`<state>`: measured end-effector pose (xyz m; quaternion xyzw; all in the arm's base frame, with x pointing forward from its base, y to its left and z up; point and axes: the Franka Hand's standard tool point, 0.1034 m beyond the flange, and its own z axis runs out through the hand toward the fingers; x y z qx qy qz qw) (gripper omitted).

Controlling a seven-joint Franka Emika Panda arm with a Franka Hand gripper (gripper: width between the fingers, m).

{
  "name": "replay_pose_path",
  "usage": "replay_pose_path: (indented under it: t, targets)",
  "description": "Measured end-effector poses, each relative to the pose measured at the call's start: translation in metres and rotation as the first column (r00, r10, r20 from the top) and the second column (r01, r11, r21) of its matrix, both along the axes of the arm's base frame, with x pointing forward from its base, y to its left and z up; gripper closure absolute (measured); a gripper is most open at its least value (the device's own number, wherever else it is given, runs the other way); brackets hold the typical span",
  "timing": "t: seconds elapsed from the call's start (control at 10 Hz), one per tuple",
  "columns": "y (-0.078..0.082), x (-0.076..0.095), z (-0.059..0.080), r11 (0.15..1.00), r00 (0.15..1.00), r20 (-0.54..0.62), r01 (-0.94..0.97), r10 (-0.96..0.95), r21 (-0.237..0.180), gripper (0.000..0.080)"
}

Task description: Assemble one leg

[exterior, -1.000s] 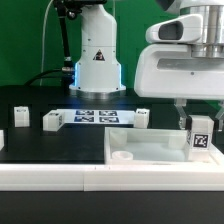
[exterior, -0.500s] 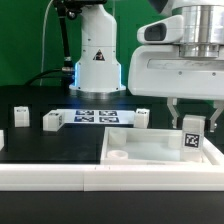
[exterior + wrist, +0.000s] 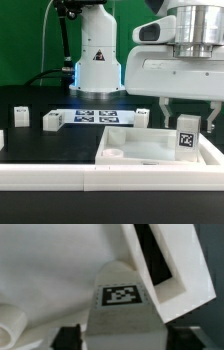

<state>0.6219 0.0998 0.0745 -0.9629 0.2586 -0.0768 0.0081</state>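
The white panel (image 3: 150, 148) lies flat at the table's front, a round socket (image 3: 119, 156) showing near its corner on the exterior view's left. Above its other end hangs the gripper (image 3: 187, 122), fingers clamped on the leg (image 3: 187, 137), which stands upright (tag facing the camera) over the panel. Other legs (image 3: 52, 121) sit apart on the black table (image 3: 50, 145), near the marker board (image 3: 97, 116).

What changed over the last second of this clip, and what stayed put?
The pincer, shut on the leg, moved toward the exterior view's left, and the large white panel slid the same way with it. Nothing was taken hold of or let go. The loose blocks on the table and the marker board stayed where they were.
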Motion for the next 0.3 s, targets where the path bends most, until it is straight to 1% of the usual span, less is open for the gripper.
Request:
replay_pose_path:
  t: [0.1,0.2,0.3]
  targets:
    - [0.0000,-0.0001,-0.0003,1.000,1.000,0.000,0.000,0.000,0.000,0.0266]
    - [-0.0001,-0.0002,-0.0006,1.000,1.000,-0.001,0.000,0.000,0.000,0.0174]
    - [-0.0001,-0.0004,-0.0009,1.000,1.000,-0.001,0.000,0.000,-0.001,0.0157]
